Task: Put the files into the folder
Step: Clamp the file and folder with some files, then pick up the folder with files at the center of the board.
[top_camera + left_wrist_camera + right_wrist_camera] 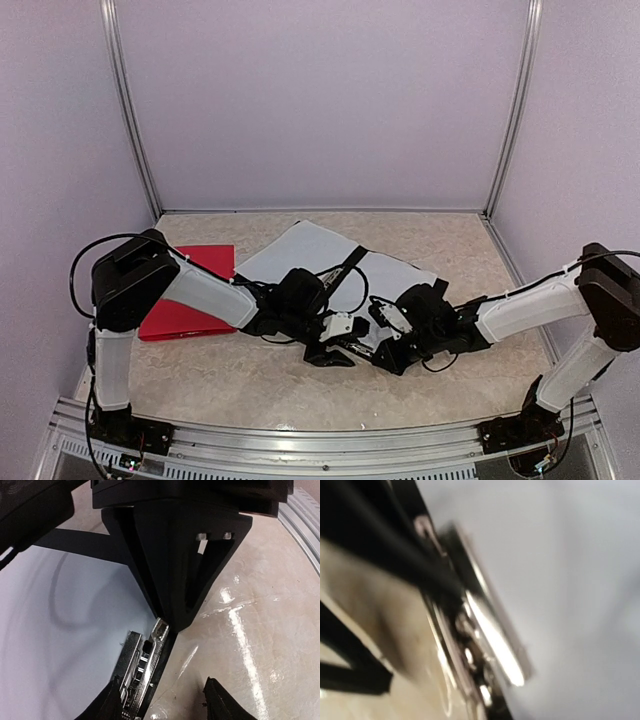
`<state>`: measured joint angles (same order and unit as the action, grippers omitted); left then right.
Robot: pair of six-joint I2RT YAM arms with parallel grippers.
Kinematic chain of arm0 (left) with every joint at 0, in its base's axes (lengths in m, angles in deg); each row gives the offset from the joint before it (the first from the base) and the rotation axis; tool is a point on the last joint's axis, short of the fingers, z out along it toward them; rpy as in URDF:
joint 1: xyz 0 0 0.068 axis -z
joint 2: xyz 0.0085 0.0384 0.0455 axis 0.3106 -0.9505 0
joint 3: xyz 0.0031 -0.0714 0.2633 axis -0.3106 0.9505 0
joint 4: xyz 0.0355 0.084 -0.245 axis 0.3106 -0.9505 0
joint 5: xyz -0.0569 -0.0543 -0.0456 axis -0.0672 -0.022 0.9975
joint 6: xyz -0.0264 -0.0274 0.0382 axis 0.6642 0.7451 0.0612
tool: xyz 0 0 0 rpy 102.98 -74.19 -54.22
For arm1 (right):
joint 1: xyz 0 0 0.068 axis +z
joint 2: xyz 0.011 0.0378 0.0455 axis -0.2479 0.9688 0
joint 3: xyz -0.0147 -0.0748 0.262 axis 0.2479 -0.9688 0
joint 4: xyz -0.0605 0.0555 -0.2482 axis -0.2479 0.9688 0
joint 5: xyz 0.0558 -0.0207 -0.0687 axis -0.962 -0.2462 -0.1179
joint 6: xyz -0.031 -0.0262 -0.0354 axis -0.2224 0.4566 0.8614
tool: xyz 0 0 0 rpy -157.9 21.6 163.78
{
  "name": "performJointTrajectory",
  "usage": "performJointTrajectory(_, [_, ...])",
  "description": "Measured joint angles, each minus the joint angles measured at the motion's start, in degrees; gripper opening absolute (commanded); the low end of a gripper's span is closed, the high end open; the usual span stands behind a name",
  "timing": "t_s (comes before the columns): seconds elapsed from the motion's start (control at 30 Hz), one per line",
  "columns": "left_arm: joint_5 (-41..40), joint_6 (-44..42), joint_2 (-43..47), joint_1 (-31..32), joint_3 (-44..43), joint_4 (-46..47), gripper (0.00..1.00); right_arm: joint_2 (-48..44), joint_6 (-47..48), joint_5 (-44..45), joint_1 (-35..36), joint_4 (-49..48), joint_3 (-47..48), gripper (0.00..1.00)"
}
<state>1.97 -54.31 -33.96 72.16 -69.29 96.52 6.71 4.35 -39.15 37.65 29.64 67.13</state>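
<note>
From above we see a red folder point(188, 298) left, the white files point(312, 252) just beside it, their near edge hidden under both arms. The wrist views show a metal clip point(142, 667) — between the parted fingers of the left gripper point(166, 700). Right gripper point(395, 355) — blurred, we cannot tell.

The desk top point(260, 630) is beige and marbled, smooth and glossy enough to throw white streaks of light, while the files point(60, 630) lying toward its middle are plain white paper, matt and smooth. Along the paper's edge runs a clip mechanism point(145, 662) of bright polished metal, mirror-shiny. The red folder point(195, 290) by the left edge looks smooth and even, and the rail point(330, 440) on the near edge is ribbed, dull silver metal.
</note>
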Motion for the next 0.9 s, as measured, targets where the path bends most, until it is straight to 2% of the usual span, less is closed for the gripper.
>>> performJointTrajectory(0.03, [-0.15, 0.35, 0.24, -0.13, 0.42, 0.5, 0.66, -0.2, 0.09, -0.09, 0.0, 0.61, -0.07, 0.14])
performJointTrajectory(0.07, [-0.24, 0.74, 0.48, -0.24, 0.72, 0.74, 0.95, -0.55, 0.11, -0.09, 0.0, 1.09, -0.07, 0.16])
performJointTrajectory(0.1, [-0.61, 0.94, 0.7, -0.28, 1.05, 1.16, 0.98, -0.87, 0.11, -0.07, 0.0, 1.64, -0.07, 0.18])
performJointTrajectory(0.17, [-1.25, 1.7, 1.2, -0.48, 1.62, 2.01, 0.99, -1.53, 0.13, 0.0, 0.0, 2.71, -0.07, 0.3])
performJointTrajectory(0.23, [-2.1, 2.4, 1.75, -0.76, 2.16, 3.04, 0.99, -2.58, 0.17, 0.2, 0.0, 3.69, -0.07, 0.37])
performJointTrajectory(0.4, [-4.0, 4.57, 4.61, -1.6, 4.37, 5.92, 0.99, -6.78, -0.46, 1.86, 0.0, 4.87, -0.17, 0.44])
performJointTrajectory(0.57, [-5.51, 8.11, 7.21, -2.16, 4.96, 8.31, 0.99, -10.45, -2.43, 5.35, 0.0, 6.1, -0.31, 0.57])
performJointTrajectory(0.77, [-13.29, 22.18, 14.25, -4.63, 7.87, 8.24, 0.99, -15.41, -7.28, 12.57, -0.02, 8.2, -1.9, 0.64])
performJointTrajectory(0.9, [-19.12, 36.57, 21.4, -8.61, 8.9, 1.64, 0.99, -17.18, -10.67, 17.03, -0.02, 9.57, -2.45, 0.67])
